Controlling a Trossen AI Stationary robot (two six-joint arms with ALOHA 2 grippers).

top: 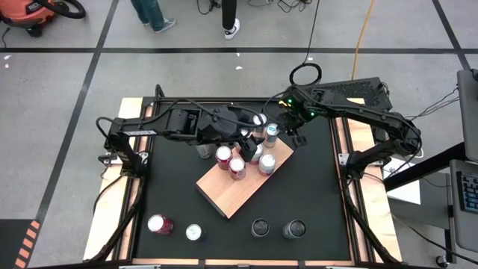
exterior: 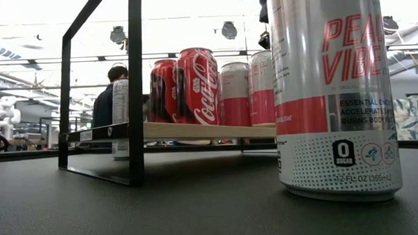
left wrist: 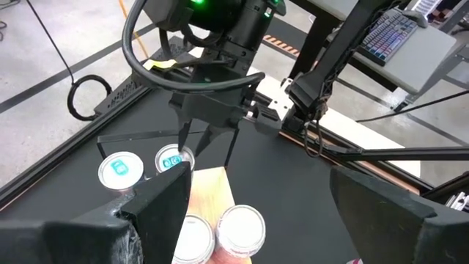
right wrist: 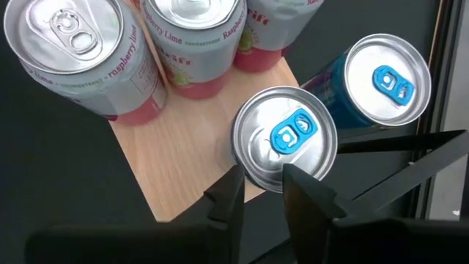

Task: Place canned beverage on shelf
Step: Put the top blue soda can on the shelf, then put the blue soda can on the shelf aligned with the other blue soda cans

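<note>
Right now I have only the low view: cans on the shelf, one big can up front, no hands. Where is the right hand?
Observer: The right hand is at one corner of the shelf, right over a blue-tabbed can.
Operator: Is that the only blue-tabbed can?
Observer: No, a second blue-tabbed can stands beside it on the black table, off the shelf.
Operator: And the left hand?
Observer: The left hand is open, above the same end of the shelf.
Operator: Are any cans waiting?
Observer: At least four stand in a row apart from the shelf: a red can, a silver can and two dark cans.
</note>
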